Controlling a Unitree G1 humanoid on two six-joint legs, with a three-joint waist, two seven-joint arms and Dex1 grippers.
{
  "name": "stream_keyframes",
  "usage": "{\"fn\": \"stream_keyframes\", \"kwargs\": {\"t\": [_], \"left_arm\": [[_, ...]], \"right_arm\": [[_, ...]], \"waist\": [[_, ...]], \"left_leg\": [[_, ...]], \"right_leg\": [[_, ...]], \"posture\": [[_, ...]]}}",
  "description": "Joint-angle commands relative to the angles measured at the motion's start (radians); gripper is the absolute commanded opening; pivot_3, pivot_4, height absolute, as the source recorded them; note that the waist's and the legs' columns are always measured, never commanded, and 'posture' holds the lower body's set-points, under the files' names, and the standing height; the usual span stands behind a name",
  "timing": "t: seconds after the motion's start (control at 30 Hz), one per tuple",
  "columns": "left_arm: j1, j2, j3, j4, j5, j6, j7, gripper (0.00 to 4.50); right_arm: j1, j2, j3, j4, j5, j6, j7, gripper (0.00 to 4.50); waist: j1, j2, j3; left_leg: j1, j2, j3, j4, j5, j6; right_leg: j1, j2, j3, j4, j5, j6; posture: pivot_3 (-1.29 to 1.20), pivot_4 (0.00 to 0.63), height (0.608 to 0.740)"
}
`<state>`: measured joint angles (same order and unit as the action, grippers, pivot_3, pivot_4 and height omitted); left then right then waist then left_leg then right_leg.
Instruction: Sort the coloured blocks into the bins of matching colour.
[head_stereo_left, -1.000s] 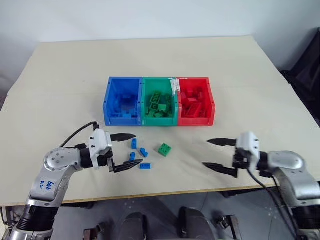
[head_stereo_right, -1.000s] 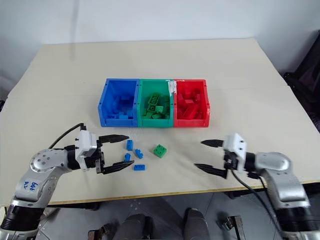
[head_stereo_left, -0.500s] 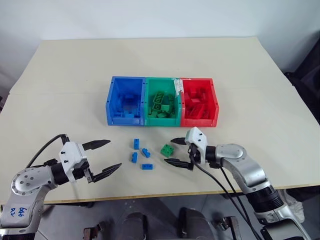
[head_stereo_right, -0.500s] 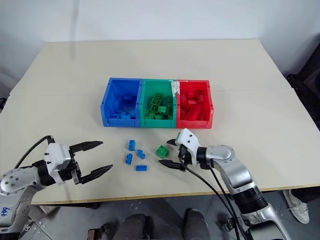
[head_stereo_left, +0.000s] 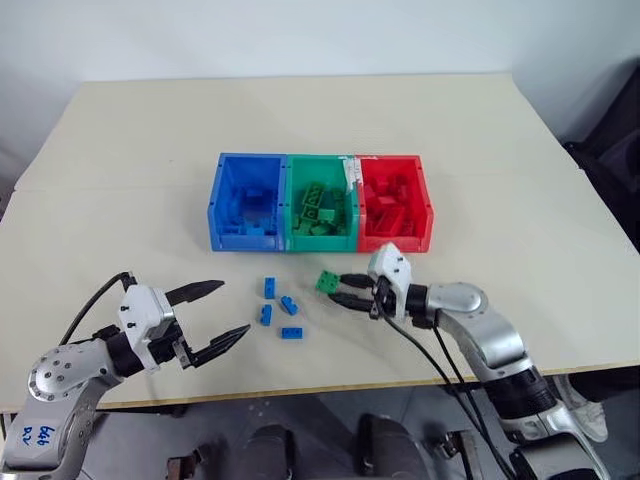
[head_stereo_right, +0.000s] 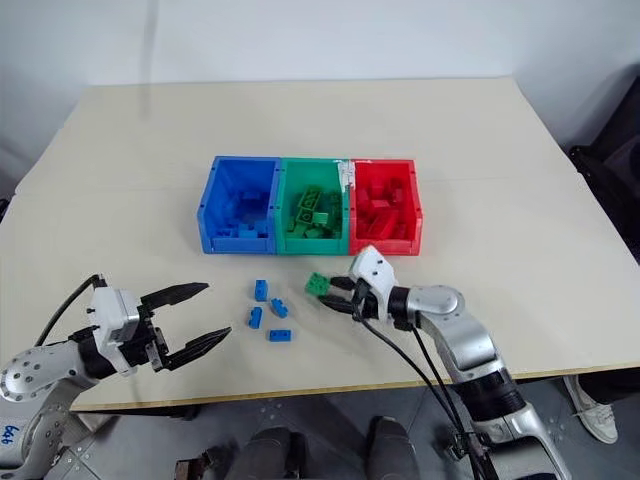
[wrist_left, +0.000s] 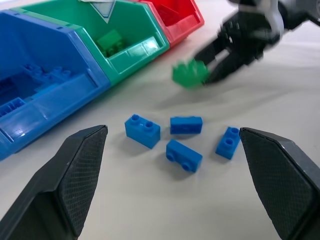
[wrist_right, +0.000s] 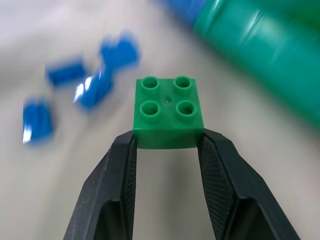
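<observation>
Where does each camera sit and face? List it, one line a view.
Head views: above, looking down on the table, bins and both arms.
Left wrist view: along the open left gripper at four blue blocks.
Right wrist view: along the right gripper, shut on the green block.
Shared: green block, blue blocks.

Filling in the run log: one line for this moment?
right claw: shut on green block | left claw: open | blue blocks: on table

Four loose blue blocks (head_stereo_left: 280, 308), one green block (head_stereo_left: 327, 282), three bins (head_stereo_left: 318, 201), two grippers (head_stereo_left: 350, 291).
</observation>
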<state>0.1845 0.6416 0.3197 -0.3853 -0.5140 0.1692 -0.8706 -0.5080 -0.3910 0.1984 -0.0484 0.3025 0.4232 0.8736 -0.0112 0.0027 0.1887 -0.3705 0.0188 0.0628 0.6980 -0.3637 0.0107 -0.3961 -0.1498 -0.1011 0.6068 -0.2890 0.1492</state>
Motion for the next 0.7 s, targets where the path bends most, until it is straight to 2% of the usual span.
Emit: {"fn": "stream_keyframes", "kwargs": {"t": [0.03, 0.3, 0.33, 0.47, 0.57, 0.7], "left_arm": [[0.035, -0.011, 0.07, -0.031, -0.033, -0.01, 0.021, 4.5], [0.079, -0.031, 0.139, -0.02, -0.022, -0.023, 0.065, 4.5], [0.084, -0.031, 0.143, -0.022, -0.024, -0.022, 0.063, 4.5], [0.095, -0.026, 0.14, -0.028, -0.024, -0.014, 0.059, 4.5], [0.09, -0.017, 0.135, -0.019, -0.032, -0.005, 0.047, 4.5], [0.063, 0.005, 0.141, 0.022, -0.034, 0.0, 0.025, 4.5]], "right_arm": [[-0.151, 0.048, -0.071, 0.043, 0.013, 0.021, -0.083, 1.39], [-0.424, 0.162, -0.094, 0.432, -0.139, -0.127, -0.3, 1.39], [-0.434, 0.16, -0.086, 0.447, -0.139, -0.12, -0.276, 2.1], [-0.431, 0.159, -0.103, 0.453, -0.14, -0.192, -0.27, 3.46], [-0.363, 0.115, -0.108, 0.35, -0.095, -0.211, -0.155, 4.47], [-0.22, 0.02, -0.127, 0.202, -0.023, -0.263, 0.019, 4.47]], "waist": [[-0.008, 0.0, 0.0], [-0.019, 0.0, 0.0], [-0.019, 0.0, 0.0], [-0.021, 0.0, 0.0], [-0.018, 0.0, 0.0], [-0.013, 0.0, 0.0]], "left_leg": [[0.0, 0.0, 0.0, 0.0, 0.0, 0.0], [-0.001, -0.001, 0.002, -0.001, 0.0, -0.001], [-0.002, -0.001, 0.002, -0.001, 0.0, -0.001], [-0.002, -0.001, 0.003, -0.002, 0.0, -0.001], [-0.002, 0.0, 0.003, -0.003, 0.0, -0.001], [-0.002, -0.001, 0.003, -0.003, -0.001, -0.001]], "right_leg": [[0.0, 0.0, 0.0, 0.0, 0.0, 0.0], [-0.002, 0.0, -0.001, 0.002, -0.001, -0.001], [-0.002, 0.0, -0.002, 0.002, -0.001, -0.001], [-0.002, 0.0, -0.003, 0.002, -0.001, -0.002], [-0.002, 0.0, -0.003, 0.001, -0.001, -0.002], [-0.002, 0.0, -0.003, 0.0, -0.001, -0.002]], "posture": [[0.0, 0.15, 0.74], [0.0, 0.15, 0.74], [0.0, 0.15, 0.74], [0.0, 0.15, 0.74], [0.0, 0.15, 0.74], [0.0, 0.15, 0.74]]}}
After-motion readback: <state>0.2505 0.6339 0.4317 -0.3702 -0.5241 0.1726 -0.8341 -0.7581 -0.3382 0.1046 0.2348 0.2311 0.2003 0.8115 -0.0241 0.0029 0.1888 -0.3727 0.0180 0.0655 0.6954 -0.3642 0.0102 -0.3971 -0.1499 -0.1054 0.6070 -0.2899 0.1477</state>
